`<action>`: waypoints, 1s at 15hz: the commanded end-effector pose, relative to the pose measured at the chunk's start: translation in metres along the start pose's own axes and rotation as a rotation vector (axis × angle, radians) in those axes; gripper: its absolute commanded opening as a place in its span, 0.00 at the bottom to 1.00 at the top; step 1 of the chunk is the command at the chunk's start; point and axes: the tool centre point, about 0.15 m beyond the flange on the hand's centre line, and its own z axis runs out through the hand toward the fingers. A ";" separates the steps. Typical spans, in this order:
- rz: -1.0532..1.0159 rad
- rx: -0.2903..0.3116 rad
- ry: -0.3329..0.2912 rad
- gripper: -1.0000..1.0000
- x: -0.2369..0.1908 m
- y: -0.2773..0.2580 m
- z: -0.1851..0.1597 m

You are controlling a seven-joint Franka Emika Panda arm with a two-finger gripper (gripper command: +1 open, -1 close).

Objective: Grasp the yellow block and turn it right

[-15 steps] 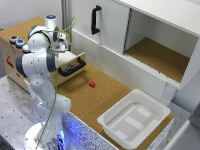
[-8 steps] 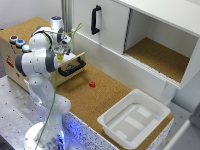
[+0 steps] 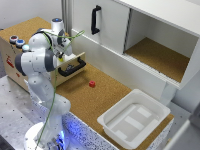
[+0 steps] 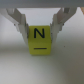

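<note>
1. The end effector (image 4: 40, 31) grasps the block (image 4: 40, 40); one finger (image 4: 20, 26) presses each side face.
2. The block is yellow, marked "N" above a dash on the face seen in the wrist view.
3. In the exterior view the end effector (image 3: 64, 54) sits over the open drawer (image 3: 70, 64), the block just visible between its fingers.
4. A small red object (image 3: 92, 84) lies on the worktop (image 3: 95, 102), near the drawer.
5. A white tray (image 3: 134, 120) sits well apart, toward the exterior view's right.
</note>
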 end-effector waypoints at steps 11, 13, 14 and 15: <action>-0.425 -0.022 0.036 1.00 0.012 -0.005 -0.095; -0.603 -0.022 0.015 1.00 0.006 -0.019 -0.097; -0.710 -0.041 -0.029 1.00 0.002 -0.030 -0.095; -0.807 -0.007 -0.047 1.00 -0.005 -0.039 -0.093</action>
